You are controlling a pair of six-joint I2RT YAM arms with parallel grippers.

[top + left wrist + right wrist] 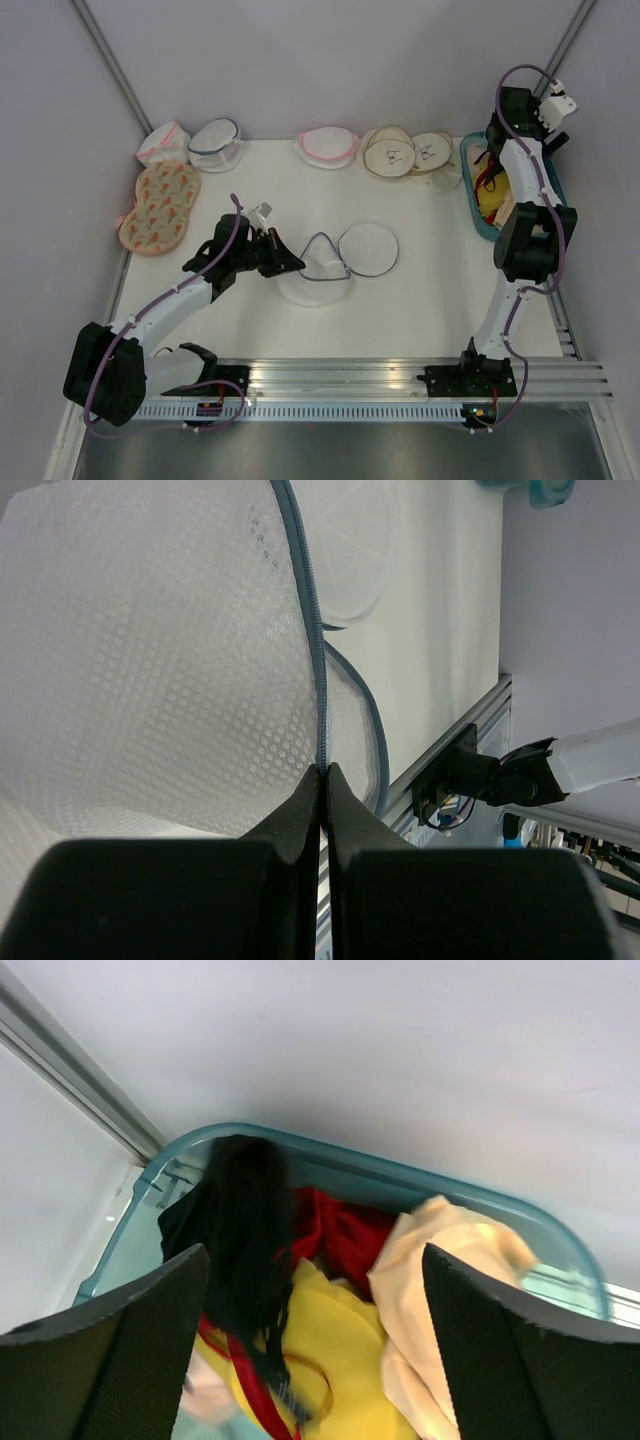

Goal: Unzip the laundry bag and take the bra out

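The laundry bag [318, 272] lies unzipped in the middle of the table, its round lid [368, 247] flopped open to the right. My left gripper [290, 265] is shut on the bag's blue-grey zipper trim [318, 680]; white mesh [150, 660] fills the left wrist view. My right gripper [556, 128] is open and empty above the teal bin [470, 205] at the far right. In the right wrist view a black garment, the bra as far as I can tell, drops into the bin [400, 1175] between my open fingers [150, 1340].
The bin also holds peach, red [345, 1240] and yellow [340, 1340] garments. Along the back edge sit a pink-trimmed bag [327, 146], two beige round pieces [405, 153], a dark-trimmed mesh bag [216, 142] and a patterned item [160, 205].
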